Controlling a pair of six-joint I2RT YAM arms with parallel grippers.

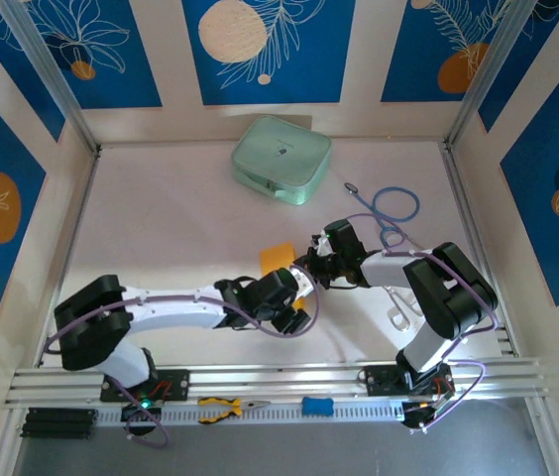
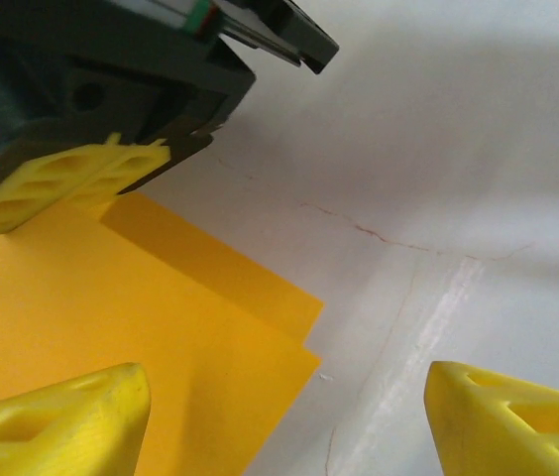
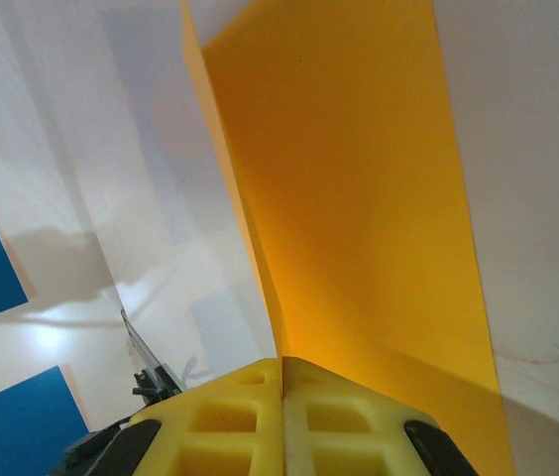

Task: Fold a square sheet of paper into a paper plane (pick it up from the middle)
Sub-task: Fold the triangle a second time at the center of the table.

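On my white table [image 1: 161, 228] the orange sheet of paper [image 1: 277, 256] sits near the middle, partly folded over. My right gripper [image 3: 281, 392] is pinched tight on its edge. My left gripper [image 2: 284, 412] hangs with fingers spread apart just over it.

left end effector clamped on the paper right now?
No: the left end effector has its fingers wide apart in the left wrist view, with the square sheet of paper not pinched between them.

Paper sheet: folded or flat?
Folded: square sheet of paper shows two offset layers in left wrist view; right gripper, shut, pinches it at a crease.
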